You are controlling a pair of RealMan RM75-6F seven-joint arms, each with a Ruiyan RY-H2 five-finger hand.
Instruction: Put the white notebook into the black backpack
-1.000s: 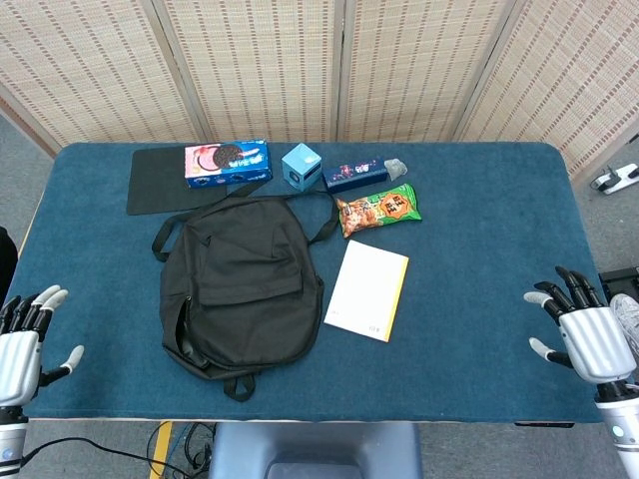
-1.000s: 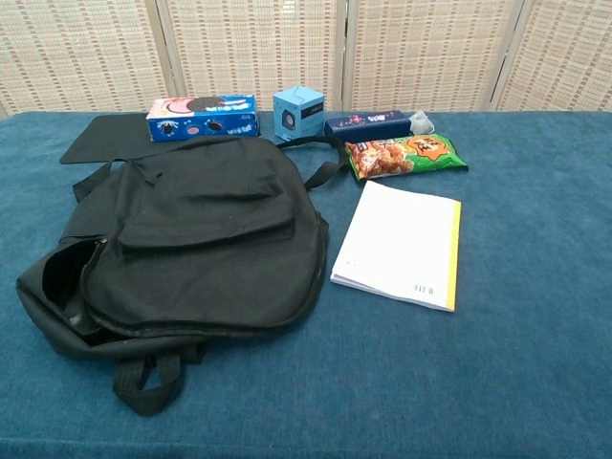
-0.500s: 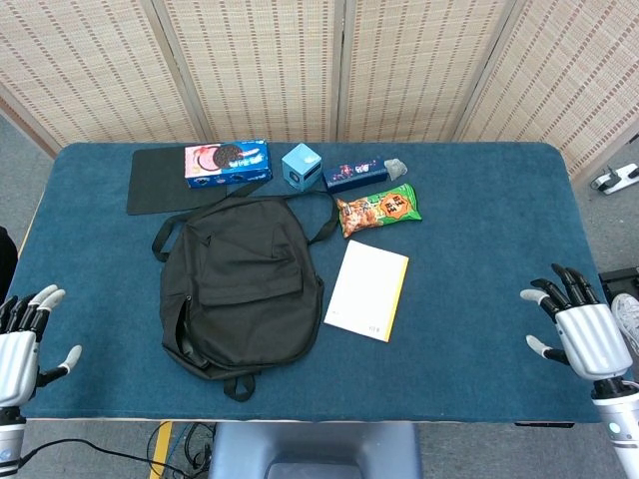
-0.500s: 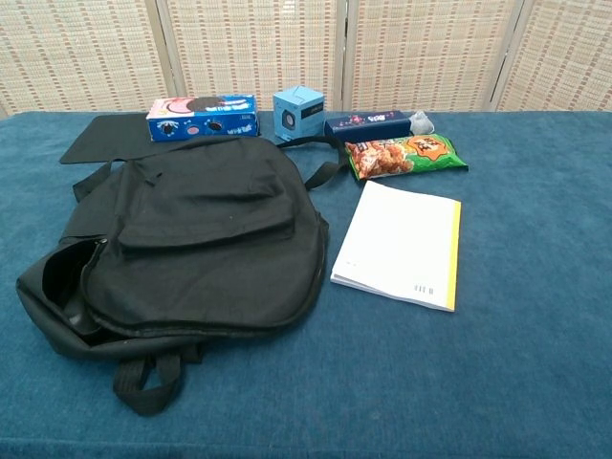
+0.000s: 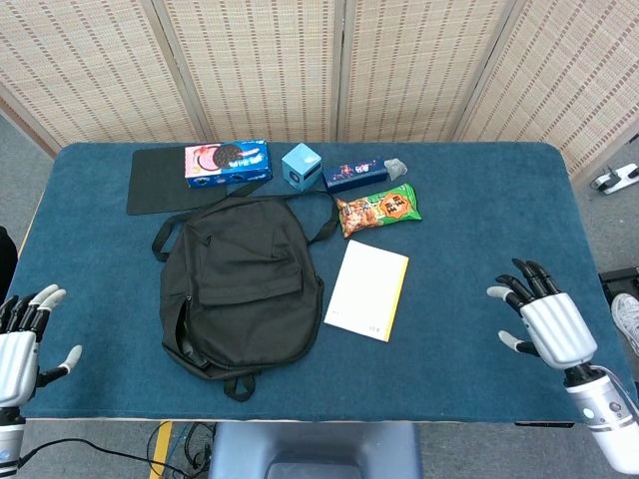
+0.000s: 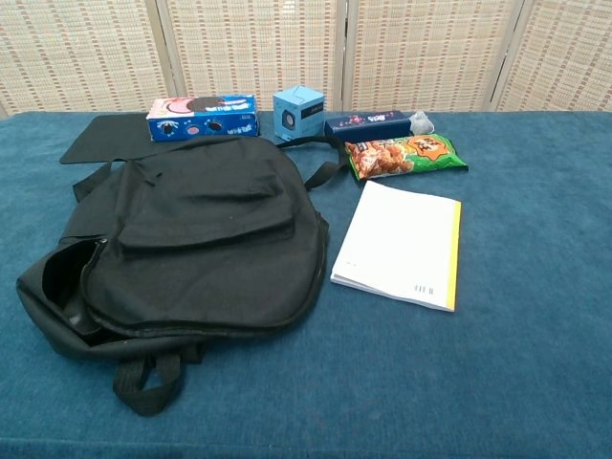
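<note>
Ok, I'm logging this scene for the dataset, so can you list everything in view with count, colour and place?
backpack: one, black, lying flat left of centre on the table
notebook: one, white with a yellow edge, flat just right of the backpack
snack bag: one, green and orange, behind the notebook
cookie box: one, blue, far edge, partly on the mat
mat: one, black, far left
small cube box: one, light blue, far edge
dark blue box: one, far edge, right of the cube
table: one, blue cloth
left hand: near left edge, open
right hand: near right side, open

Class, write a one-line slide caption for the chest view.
White paper notebook lies flat beside the soft black fabric backpack on blue cloth.
</note>
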